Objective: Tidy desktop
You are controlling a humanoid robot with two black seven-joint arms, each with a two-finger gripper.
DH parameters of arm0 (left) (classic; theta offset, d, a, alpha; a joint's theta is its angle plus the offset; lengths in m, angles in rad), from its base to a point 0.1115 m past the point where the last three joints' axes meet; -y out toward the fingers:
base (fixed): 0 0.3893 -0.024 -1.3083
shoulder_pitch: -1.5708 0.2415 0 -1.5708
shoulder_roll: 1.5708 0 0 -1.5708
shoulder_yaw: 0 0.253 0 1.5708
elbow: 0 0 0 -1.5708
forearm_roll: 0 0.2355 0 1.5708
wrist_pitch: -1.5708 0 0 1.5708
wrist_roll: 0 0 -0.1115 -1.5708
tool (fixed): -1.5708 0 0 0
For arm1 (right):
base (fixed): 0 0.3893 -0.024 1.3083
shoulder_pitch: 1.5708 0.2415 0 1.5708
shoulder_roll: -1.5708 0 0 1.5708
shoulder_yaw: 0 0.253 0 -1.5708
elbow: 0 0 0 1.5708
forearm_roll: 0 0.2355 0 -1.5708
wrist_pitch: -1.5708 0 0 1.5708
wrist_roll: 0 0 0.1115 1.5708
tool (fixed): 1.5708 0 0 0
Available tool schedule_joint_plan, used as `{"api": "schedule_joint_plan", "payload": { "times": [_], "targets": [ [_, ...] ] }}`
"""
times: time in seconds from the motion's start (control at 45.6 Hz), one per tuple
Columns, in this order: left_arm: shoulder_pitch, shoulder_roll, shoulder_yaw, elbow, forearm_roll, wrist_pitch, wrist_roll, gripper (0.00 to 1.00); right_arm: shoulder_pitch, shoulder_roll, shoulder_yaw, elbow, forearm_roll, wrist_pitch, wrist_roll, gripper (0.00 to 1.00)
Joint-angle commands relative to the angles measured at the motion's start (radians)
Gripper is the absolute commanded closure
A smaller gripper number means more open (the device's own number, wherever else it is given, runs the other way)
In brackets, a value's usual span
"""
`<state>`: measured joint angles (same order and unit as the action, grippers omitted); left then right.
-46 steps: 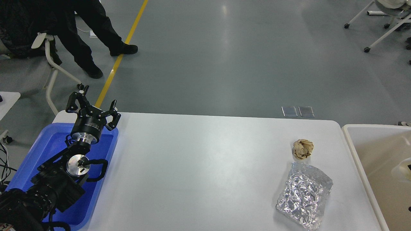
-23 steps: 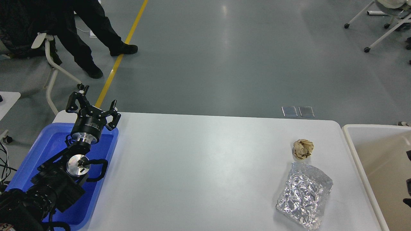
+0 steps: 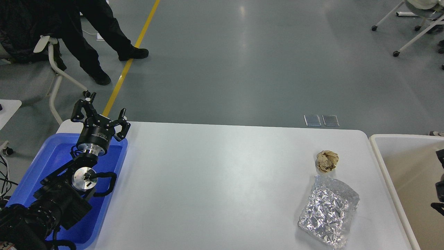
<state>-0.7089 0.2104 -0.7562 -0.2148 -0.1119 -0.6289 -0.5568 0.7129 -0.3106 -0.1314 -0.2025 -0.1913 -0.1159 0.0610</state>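
Note:
The white desktop (image 3: 222, 180) holds a crumpled brown paper ball (image 3: 327, 161) and a crinkled silver foil bag (image 3: 328, 211), both near its right end. My left gripper (image 3: 100, 111) is open and empty, pointing up over the far end of the blue tray (image 3: 45, 163) at the table's left. Dark parts of my right arm (image 3: 439, 196) show at the right edge over the beige bin (image 3: 381, 163). Its fingers cannot be made out.
A person's legs (image 3: 104, 45) and a white chair (image 3: 53, 76) stand on the floor beyond the left corner, by a yellow floor line (image 3: 131, 55). More wheeled chairs (image 3: 412, 31) are at the far right.
Dark parts of my right arm have come into view at the right edge over the bin. A pale object seen in the bin earlier no longer shows. The left arm has not moved.

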Motion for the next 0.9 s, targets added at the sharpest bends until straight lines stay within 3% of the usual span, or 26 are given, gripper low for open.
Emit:
{"api": "schedule_joint_plan", "payload": {
  "times": [0.0,0.197,0.351,0.461,0.877],
  "targets": [
    [0.0,0.0,0.0,0.0,0.0,0.0,0.0,0.0,0.078,-0.056,0.024,0.003,0.027,0.06,-0.001,0.0],
    [0.0,0.001,0.0,0.0,0.0,0.0,0.0,0.0,0.218,-0.228,0.231,0.083,0.138,0.257,0.0,0.0],
    [0.0,0.0,0.0,0.0,0.0,0.0,0.0,0.0,0.275,-0.435,0.381,0.354,0.148,0.269,0.006,0.0],
    [0.0,0.001,0.0,0.0,0.0,0.0,0.0,0.0,0.273,-0.521,0.513,0.524,0.144,0.278,0.006,0.0],
    [0.0,0.001,0.0,0.0,0.0,0.0,0.0,0.0,0.134,-0.486,0.99,0.719,0.132,0.288,0.02,0.0]
  ]
}}
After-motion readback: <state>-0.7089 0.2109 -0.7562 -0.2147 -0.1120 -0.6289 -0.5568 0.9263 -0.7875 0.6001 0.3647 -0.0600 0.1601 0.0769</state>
